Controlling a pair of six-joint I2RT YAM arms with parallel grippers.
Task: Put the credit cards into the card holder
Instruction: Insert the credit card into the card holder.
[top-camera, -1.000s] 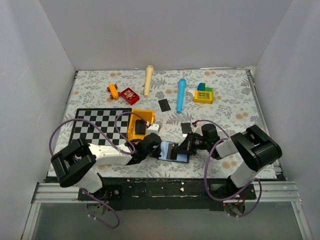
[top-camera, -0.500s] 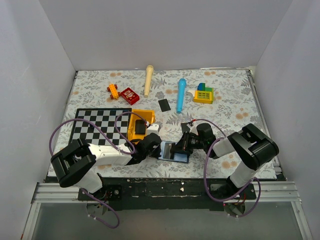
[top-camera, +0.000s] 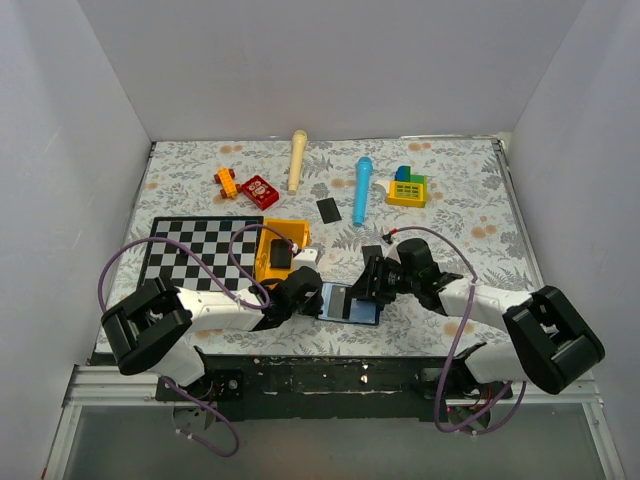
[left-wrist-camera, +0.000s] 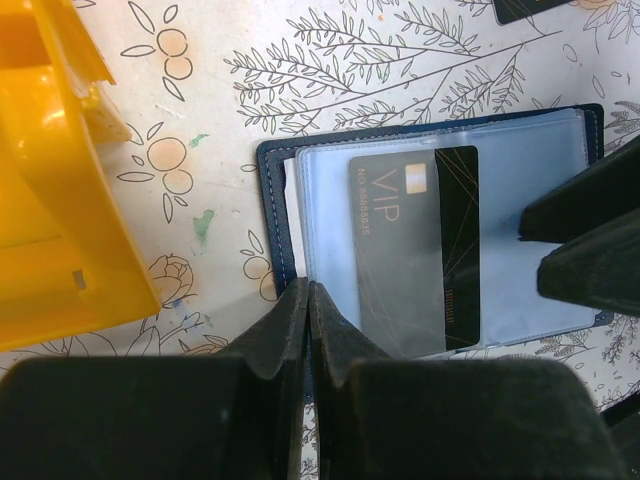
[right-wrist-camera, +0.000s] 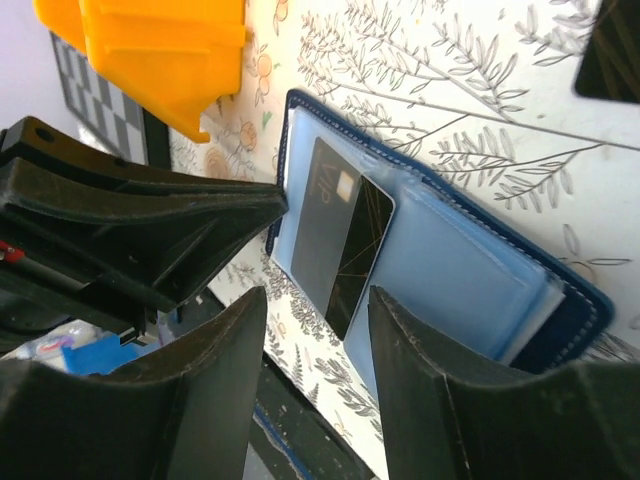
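The card holder lies open near the table's front edge, light blue pockets up. One black credit card marked VIP sits mostly under a clear pocket, one end sticking out. My left gripper is shut on the holder's left edge. My right gripper hovers open over the card's free end, touching nothing. A second black card lies further back on the mat. Another dark card lies just behind the holder.
A yellow bin stands just left of the holder, beside a checkerboard. At the back lie a wooden peg, a blue cylinder, a red block, an orange toy and a yellow-green toy.
My right gripper has opened and let go of the card, which stays in the pocket. The right arm's elbow has swung out to the right. The left gripper has not moved.
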